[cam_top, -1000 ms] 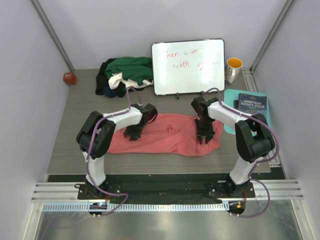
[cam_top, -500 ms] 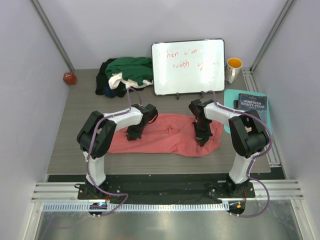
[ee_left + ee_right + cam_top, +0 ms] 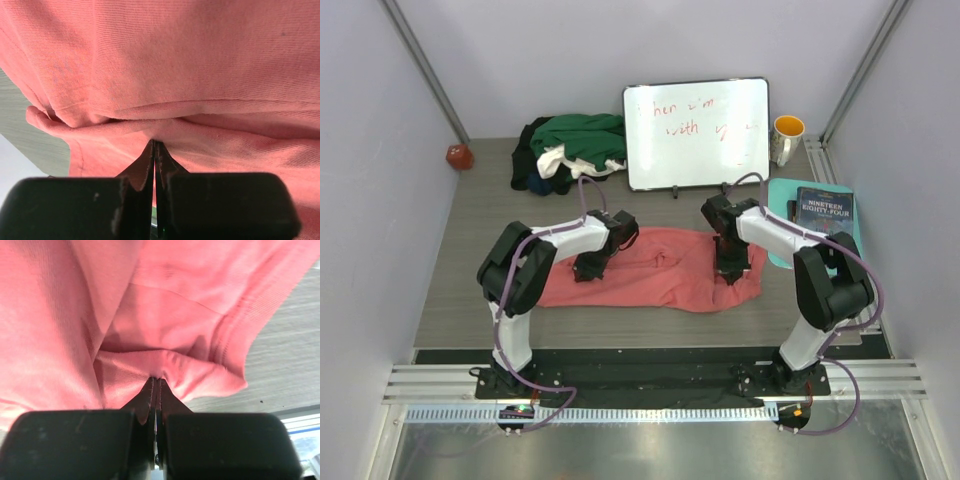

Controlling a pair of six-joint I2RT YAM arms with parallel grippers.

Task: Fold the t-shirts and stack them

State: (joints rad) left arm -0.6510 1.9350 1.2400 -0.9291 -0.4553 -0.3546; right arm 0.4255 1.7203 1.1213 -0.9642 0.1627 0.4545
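Salmon-pink t-shirt (image 3: 655, 270) lies spread crosswise on the near half of the grey wood-grain desk (image 3: 470, 270), rumpled, with its long side running left to right between the two arms. The left fingers (image 3: 142, 167) are clenched on a raised ridge of the pink cloth near the shirt's left-middle part; in the left wrist view their tips meet at a fold, with the cloth gathered into a crease across them and a strip of desk showing at the left. The right fingers (image 3: 142, 400) are likewise pinched tight on a bunched fold near the shirt's right end, where a hemmed edge curls over and bare desk shows just beyond it. Both arms bend inward over the shirt from their bases at the near edge.

Farther back on the right, a dark book (image 3: 823, 207) titled Nineteen Eighty-Four rests on a teal mat (image 3: 782, 195), just beside the shirt's right end. Along the far edge, a heap of dark green, white and black t-shirts (image 3: 570, 150) sits left of a whiteboard (image 3: 698, 135) with red writing, propped upright. A white mug (image 3: 787, 138) with a yellow inside stands to the right of the board, and a small red object (image 3: 459, 155) lies in the far left corner.
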